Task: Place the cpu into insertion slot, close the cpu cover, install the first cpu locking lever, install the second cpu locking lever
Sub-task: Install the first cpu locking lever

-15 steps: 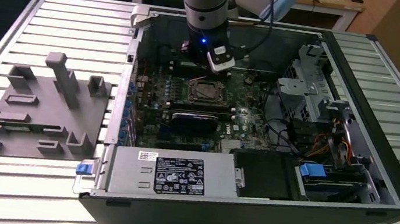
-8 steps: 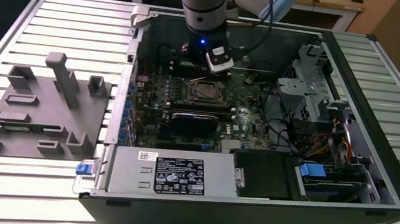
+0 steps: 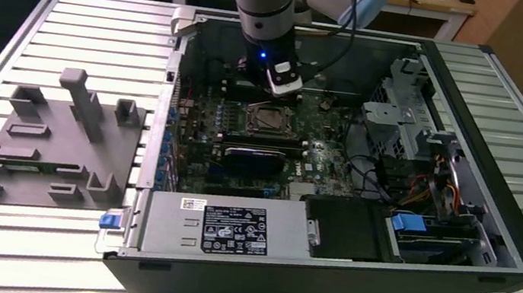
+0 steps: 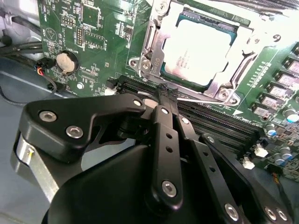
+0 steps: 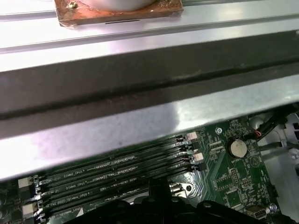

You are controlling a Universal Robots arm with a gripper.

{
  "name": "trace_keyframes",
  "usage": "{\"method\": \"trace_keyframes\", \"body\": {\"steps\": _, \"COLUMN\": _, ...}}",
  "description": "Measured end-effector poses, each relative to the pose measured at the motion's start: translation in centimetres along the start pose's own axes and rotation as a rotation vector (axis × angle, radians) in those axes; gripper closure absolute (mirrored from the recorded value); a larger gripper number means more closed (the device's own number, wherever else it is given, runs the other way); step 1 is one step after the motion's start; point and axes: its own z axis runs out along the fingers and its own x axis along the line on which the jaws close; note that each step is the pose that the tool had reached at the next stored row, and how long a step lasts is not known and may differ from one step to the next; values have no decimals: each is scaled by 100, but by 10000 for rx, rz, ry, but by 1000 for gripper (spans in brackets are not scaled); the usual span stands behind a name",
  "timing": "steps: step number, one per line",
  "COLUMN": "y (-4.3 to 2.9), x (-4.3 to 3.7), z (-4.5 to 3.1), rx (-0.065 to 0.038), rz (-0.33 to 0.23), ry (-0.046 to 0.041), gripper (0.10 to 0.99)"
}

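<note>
One black claw (image 4: pixel 167 92) clenched, flat silvery square cpu (image 4: pixel 201 46) framed by thin metal cpu cover (image 4: pixel 150 46)

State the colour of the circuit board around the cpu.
The circuit board is green; it shows best in the second wrist view.

In the exterior view the insertion slot (image 3: pixel 268 119) is too small for its levers to be told, and the arm (image 3: pixel 261 0) is cut off by the picture's edge. In the second wrist view one corner of the cpu cover (image 4: pixel 150 35) is clipped, and the memory slots (image 4: pixel 219 122) are partly covered by the gripper (image 4: pixel 167 92). In the first wrist view much of the circuit board (image 5: pixel 224 179) is hidden behind a metal rail (image 5: pixel 140 126).
</note>
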Motion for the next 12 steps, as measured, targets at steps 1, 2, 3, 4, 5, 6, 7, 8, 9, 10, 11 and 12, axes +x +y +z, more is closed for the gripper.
{"method": "trace_keyframes", "body": {"steps": 1, "y": 6, "x": 3, "z": 3, "rx": 12, "rz": 58, "ry": -14, "gripper": 984}}
{"method": "trace_keyframes", "body": {"steps": 2, "y": 13, "x": 6, "z": 6, "rx": 23, "rz": 116, "ry": -28, "gripper": 984}}
{"method": "trace_keyframes", "body": {"steps": 3, "y": 21, "x": 9, "z": 8, "rx": 34, "rz": 167, "ry": -41, "gripper": 984}}
{"method": "trace_keyframes", "body": {"steps": 4, "y": 28, "x": 12, "z": 11, "rx": 44, "rz": 214, "ry": -53, "gripper": 984}}
{"method": "trace_keyframes", "body": {"steps": 5, "y": 36, "x": 16, "z": 13, "rx": 53, "rz": 258, "ry": -64, "gripper": 984}}
{"method": "trace_keyframes", "body": {"steps": 6, "y": 43, "x": 20, "z": 15, "rx": 60, "rz": 296, "ry": -74, "gripper": 984}}
{"method": "trace_keyframes", "body": {"steps": 7, "y": 48, "x": 25, "z": 16, "rx": 67, "rz": 330, "ry": -83, "gripper": 984}}
{"method": "trace_keyframes", "body": {"steps": 8, "y": 52, "x": 29, "z": 18, "rx": 71, "rz": 358, "ry": -91, "gripper": 984}}
{"method": "trace_keyframes", "body": {"steps": 9, "y": 55, "x": 34, "z": 19, "rx": 77, "rz": 387, "ry": -101, "gripper": 984}}
{"method": "trace_keyframes", "body": {"steps": 10, "y": 57, "x": 39, "z": 20, "rx": 83, "rz": 419, "ry": -112, "gripper": 984}}
{"method": "trace_keyframes", "body": {"steps": 11, "y": 59, "x": 45, "z": 21, "rx": 88, "rz": 454, "ry": -125, "gripper": 984}}
{"method": "trace_keyframes", "body": {"steps": 12, "y": 60, "x": 51, "z": 22, "rx": 93, "rz": 491, "ry": -140, "gripper": 984}}
